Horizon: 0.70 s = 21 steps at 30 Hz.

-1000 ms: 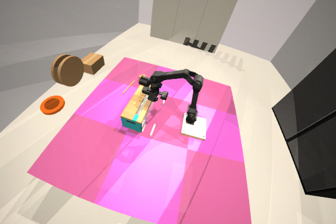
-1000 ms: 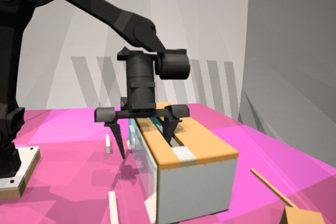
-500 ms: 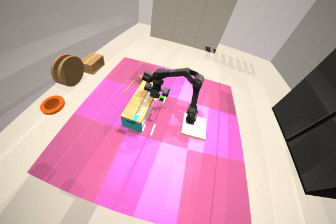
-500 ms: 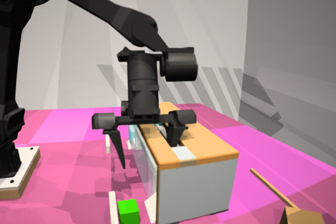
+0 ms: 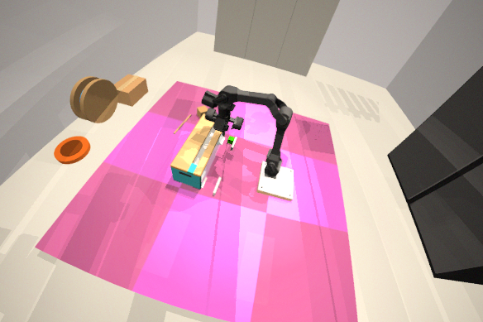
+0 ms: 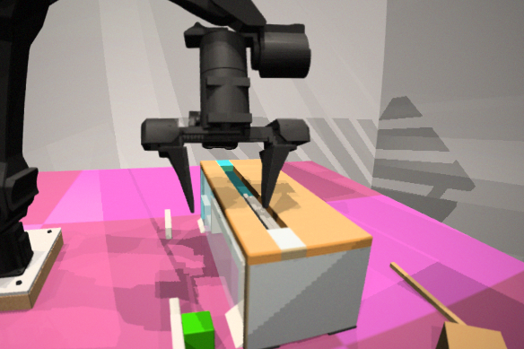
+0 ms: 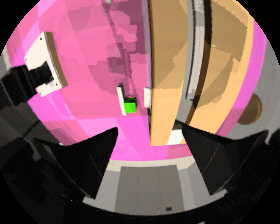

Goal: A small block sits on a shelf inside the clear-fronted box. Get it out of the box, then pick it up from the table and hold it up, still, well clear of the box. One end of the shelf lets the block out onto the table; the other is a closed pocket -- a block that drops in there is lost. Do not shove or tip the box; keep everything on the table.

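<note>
The small green block (image 5: 231, 140) (image 6: 197, 330) (image 7: 130, 105) is outside the box, low at the table beside a short white strip (image 5: 233, 143) (image 6: 176, 324) (image 7: 121, 100), near the grey end of the box. The box (image 5: 190, 151) (image 6: 329, 230) (image 7: 166, 75) stands upright, with a wooden top, a long slot and a teal far end. My gripper (image 6: 229, 209) (image 7: 149, 129) is open and empty, pointing down. One finger is over or at the slot, which of these I cannot tell; the other hangs outside the clear front. Both are away from the block.
Another white strip (image 5: 217, 186) (image 6: 168, 224) stands by the teal end's front. A thin wooden stick (image 5: 182, 124) (image 6: 426, 294) and a small wooden piece (image 5: 202, 111) (image 6: 473, 337) lie behind the box. My base plate (image 5: 277, 185) (image 6: 50, 243) is on the front side.
</note>
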### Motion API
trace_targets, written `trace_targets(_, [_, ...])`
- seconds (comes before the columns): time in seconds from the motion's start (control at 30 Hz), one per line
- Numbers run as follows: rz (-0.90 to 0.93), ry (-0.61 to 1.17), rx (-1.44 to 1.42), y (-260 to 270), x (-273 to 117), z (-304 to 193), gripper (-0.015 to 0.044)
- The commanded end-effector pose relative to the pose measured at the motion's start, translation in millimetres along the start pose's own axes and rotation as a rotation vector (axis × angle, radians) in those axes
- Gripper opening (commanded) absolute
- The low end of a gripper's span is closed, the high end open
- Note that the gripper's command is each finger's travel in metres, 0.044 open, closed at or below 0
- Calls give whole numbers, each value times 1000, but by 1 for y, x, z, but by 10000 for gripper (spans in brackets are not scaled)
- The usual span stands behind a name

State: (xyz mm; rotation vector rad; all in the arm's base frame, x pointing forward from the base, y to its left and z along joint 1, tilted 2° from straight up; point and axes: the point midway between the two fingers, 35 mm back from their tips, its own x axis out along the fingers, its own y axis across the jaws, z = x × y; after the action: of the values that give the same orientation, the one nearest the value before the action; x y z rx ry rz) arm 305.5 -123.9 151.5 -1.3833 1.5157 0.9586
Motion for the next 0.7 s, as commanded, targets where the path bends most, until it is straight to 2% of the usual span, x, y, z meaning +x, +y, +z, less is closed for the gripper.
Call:
trace_targets(0.0, [-39, -6, 65, -8, -4, -4, 348])
trace_targets(0.1, [-75, -40, 325, -12, -7, -10, 285])
trace_targets(0.4, [-43, -166, 1201, 0, -2, -21, 285])
trace_targets(0.67, [74, -291, 2074, 11, 1, -31, 285])
